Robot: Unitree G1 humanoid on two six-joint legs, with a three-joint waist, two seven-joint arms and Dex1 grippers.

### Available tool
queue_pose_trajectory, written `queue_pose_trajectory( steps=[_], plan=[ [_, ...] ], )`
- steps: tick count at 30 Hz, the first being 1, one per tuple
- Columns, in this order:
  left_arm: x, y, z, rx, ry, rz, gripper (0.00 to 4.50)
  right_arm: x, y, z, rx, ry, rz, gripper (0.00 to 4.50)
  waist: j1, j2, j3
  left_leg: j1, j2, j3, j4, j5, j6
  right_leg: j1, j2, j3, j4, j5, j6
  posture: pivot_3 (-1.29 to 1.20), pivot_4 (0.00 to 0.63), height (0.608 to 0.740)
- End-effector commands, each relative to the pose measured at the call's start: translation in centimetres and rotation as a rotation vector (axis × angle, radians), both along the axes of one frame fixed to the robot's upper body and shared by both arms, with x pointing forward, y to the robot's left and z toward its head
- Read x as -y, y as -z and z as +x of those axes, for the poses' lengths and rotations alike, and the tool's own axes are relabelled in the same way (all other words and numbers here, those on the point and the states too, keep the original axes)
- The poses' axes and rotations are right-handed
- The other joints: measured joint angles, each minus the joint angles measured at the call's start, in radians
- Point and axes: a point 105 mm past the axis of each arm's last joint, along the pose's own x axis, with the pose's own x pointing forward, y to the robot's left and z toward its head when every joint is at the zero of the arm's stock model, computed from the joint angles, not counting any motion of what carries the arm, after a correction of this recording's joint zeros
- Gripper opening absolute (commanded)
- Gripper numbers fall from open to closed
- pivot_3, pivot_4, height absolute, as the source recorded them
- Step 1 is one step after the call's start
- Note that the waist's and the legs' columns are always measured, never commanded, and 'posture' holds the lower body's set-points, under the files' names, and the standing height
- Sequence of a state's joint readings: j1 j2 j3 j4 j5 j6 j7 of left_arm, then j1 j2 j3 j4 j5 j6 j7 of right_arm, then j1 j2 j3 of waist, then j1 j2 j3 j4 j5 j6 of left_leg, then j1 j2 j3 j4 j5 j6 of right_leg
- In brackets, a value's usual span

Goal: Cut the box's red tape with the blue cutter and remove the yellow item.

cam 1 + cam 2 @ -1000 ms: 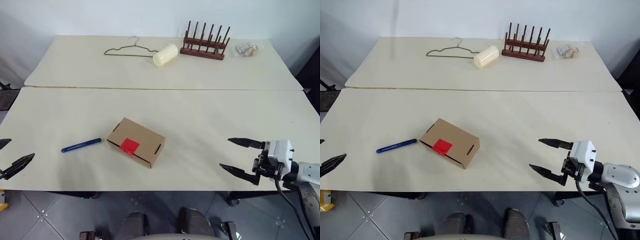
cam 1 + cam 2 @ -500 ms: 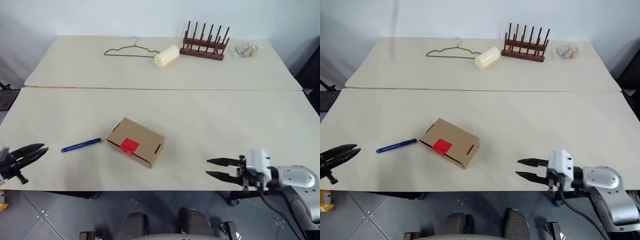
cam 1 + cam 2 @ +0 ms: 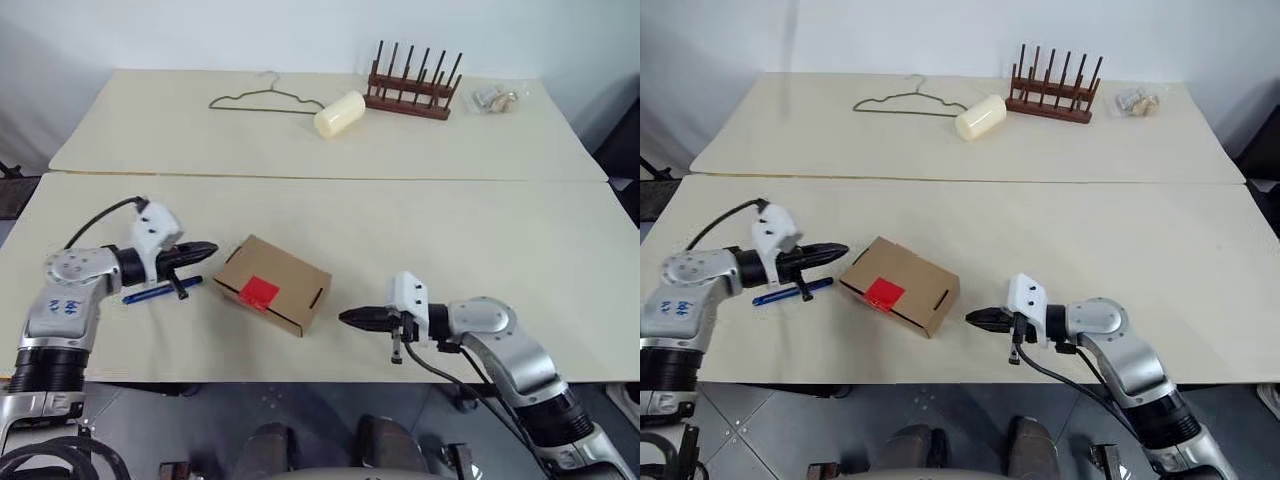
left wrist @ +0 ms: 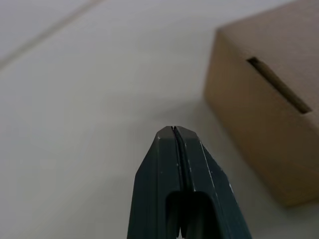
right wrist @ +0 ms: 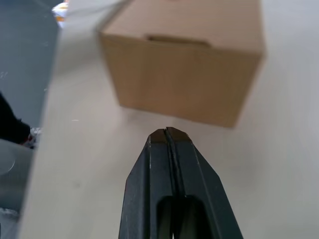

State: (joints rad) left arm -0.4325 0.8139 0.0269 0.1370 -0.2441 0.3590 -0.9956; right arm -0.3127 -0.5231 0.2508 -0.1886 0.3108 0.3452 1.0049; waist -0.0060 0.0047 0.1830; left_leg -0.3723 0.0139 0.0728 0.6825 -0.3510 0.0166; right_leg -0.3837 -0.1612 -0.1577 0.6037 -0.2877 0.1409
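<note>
Closed grippers flanking the small brown cardboard box [image 3: 272,285] on the tabletop [image 3: 480,240].
The slim blue cutter [image 3: 152,293] lies left of the box, long axis pointing boxward, directly beneath the left gripper [image 3: 207,248]; the right gripper [image 3: 347,317] sits right of the box; both empty.

Closed box [image 3: 272,284], red tape [image 3: 259,291] intact, blue cutter [image 3: 150,293] beside.

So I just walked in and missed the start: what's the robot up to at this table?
Both arms flank the box, which lies shut on the table with the red tape uncut. The left gripper and the right gripper are both shut and empty, each pointing at an end of the box. The blue cutter lies on the table beneath the left gripper, not picked up.
</note>
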Motion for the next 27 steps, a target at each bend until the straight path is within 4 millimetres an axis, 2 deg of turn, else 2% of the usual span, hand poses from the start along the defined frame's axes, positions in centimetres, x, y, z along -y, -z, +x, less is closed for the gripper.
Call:
queue_pose_trajectory(
  steps=[1,7,11,15,18,22,24,27],
  plan=[
    [1.6,-0.7,-1.8,-0.057,0.11,0.016,0.0,-0.6,-1.9,1.0,-0.007,0.046,0.064,0.02,-0.001,0.0,0.0,-0.001,0.0,0.0,0.0,0.0,0.0,-0.001,0.0,0.0,0.0,0.0,0.0,0.0,0.15,0.74],
    [5.8,-0.8,-3.9,-0.103,0.224,-0.064,0.0,0.0,-4.9,3.4,-0.093,0.178,0.183,0.02,0.009,0.0,0.0,-0.001,0.001,0.001,0.002,0.0,0.0,-0.002,0.0,0.002,0.001,0.0,0.0,0.0,0.15,0.74],
    [8.7,0.2,-4.8,-0.138,0.262,-0.102,0.0,1.9,-5.9,5.6,-0.072,0.269,0.17,0.02,0.011,0.0,0.0,-0.001,0.0,0.001,0.002,0.0,0.0,-0.002,-0.001,0.002,0.002,0.0,0.0,0.0,0.15,0.74],
    [9.9,0.3,-5.0,-0.149,0.239,-0.133,0.0,4.5,-5.9,8.7,0.025,0.408,0.094,0.02,0.004,0.0,0.0,-0.002,0.0,0.003,0.002,0.0,0.0,-0.003,-0.001,0.002,0.003,0.0,0.0,0.0,0.15,0.74],
    [8.8,-1.0,-5.7,-0.155,0.219,-0.165,0.0,7.7,-6.6,11.1,0.122,0.511,0.033,0.02,-0.001,0.0,0.0,-0.002,0.001,0.006,0.002,0.0,0.0,-0.006,-0.001,0.005,0.004,0.0,0.0,0.0,0.15,0.74],
    [6.1,-3.1,-7.2,-0.198,0.23,-0.164,0.0,10.4,-7.1,11.9,0.182,0.543,-0.039,0.02,-0.007,0.0,0.0,-0.003,0.001,0.006,0.001,0.0,0.0,-0.009,-0.001,0.008,0.005,0.0,-0.001,0.0,0.15,0.74],
    [4.5,-4.0,-7.4,-0.221,0.215,-0.155,0.0,11.4,-7.0,11.6,0.171,0.55,-0.063,0.02,-0.009,0.0,0.0,-0.003,0.001,0.006,0.001,0.0,0.0,-0.009,-0.001,0.008,0.005,0.0,-0.001,0.0,0.15,0.74],
    [1.8,-5.2,-5.1,-0.158,0.098,-0.116,0.0,11.2,-5.9,8.6,0.01,0.417,-0.117,0.02,0.006,0.0,0.0,-0.003,0.001,0.006,0.001,0.0,0.0,-0.008,-0.001,0.008,0.005,0.0,-0.001,0.0,0.15,0.74]
  ],
)
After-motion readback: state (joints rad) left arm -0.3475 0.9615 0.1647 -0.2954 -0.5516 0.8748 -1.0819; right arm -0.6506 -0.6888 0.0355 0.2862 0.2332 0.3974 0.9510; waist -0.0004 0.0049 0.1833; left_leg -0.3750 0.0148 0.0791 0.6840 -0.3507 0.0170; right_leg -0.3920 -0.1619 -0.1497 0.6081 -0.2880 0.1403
